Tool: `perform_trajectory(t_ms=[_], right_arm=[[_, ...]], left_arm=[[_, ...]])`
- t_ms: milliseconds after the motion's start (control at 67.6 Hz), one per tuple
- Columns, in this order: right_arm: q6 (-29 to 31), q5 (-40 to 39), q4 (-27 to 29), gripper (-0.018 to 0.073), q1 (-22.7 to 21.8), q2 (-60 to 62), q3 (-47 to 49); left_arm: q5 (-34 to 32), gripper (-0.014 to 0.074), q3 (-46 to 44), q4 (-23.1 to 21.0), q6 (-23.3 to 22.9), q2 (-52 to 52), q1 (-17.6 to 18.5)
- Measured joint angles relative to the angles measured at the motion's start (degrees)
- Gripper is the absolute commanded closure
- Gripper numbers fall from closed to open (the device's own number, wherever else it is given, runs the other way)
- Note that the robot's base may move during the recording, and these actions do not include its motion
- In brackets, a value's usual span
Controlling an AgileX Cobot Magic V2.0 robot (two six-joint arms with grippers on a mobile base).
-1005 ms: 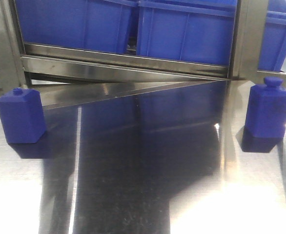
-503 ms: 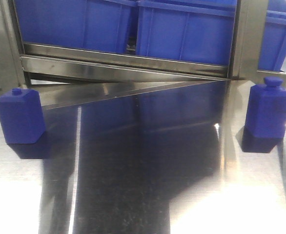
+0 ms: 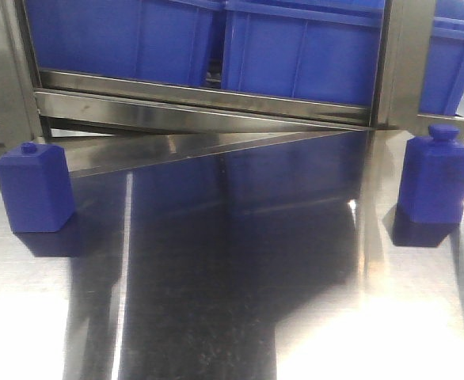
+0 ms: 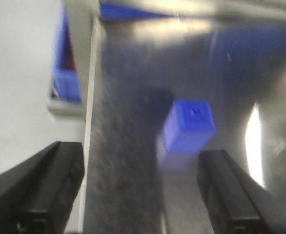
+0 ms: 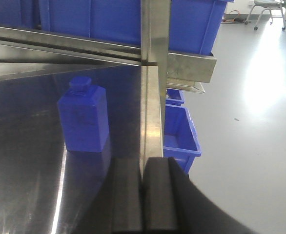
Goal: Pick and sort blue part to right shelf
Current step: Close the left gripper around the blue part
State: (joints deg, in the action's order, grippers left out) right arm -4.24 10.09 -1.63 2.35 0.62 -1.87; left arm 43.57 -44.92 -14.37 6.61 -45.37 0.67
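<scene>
Two blue bottle-shaped parts stand on the steel table [image 3: 216,301]: one at the left [image 3: 34,190] and one at the right [image 3: 431,176]. The steel rack with its flat front rail [image 3: 200,107] and large blue bins [image 3: 295,47] stands behind the table. In the left wrist view my left gripper [image 4: 141,190] is open and empty, above the table; a blue part [image 4: 189,126] lies ahead, close to its right finger. In the right wrist view my right gripper [image 5: 143,195] is shut and empty near the table's right edge; a blue part [image 5: 83,117] stands ahead to its left.
A steel upright post [image 5: 155,29] of the rack stands at the table's right edge. A small blue bin [image 5: 179,134] sits lower down beside the table, over grey floor [image 5: 250,122]. Another rack upright [image 4: 82,53] shows at the table's left edge.
The exterior view shows almost no change; the two blue parts stand where they were. The left wrist view is blurred by motion.
</scene>
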Motion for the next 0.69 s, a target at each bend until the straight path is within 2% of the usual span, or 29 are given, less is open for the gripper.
perform_trajectory(t_ms=[133,370,458,591,695], right_arm=[[0.00,0.00,0.00,0.0523,0.00,0.00,0.00],[0.00,0.00,0.00,0.0523,0.00,0.00,0.00],[0.00,0.00,0.00,0.0523,0.00,0.00,0.00],[0.00,0.00,0.00,0.0523,0.00,0.00,0.00],[0.00,0.00,0.00,0.0523,0.00,0.00,0.00]], left_arm=[[4.35,0.0027,-6.46,-4.51,4.35,-9.27,0.88],[7.79,0.0029,-19.27,-5.60,4.81,-22.82,7.56],[8.36,0.0029,-23.05,-3.30,1.39,-27.76,10.03],[10.55,0.0029,-27.40,3.85,-7.66,-34.07,12.76],[14.07,0.0029,-30.47,6.85,-13.12,-38.74,14.18]])
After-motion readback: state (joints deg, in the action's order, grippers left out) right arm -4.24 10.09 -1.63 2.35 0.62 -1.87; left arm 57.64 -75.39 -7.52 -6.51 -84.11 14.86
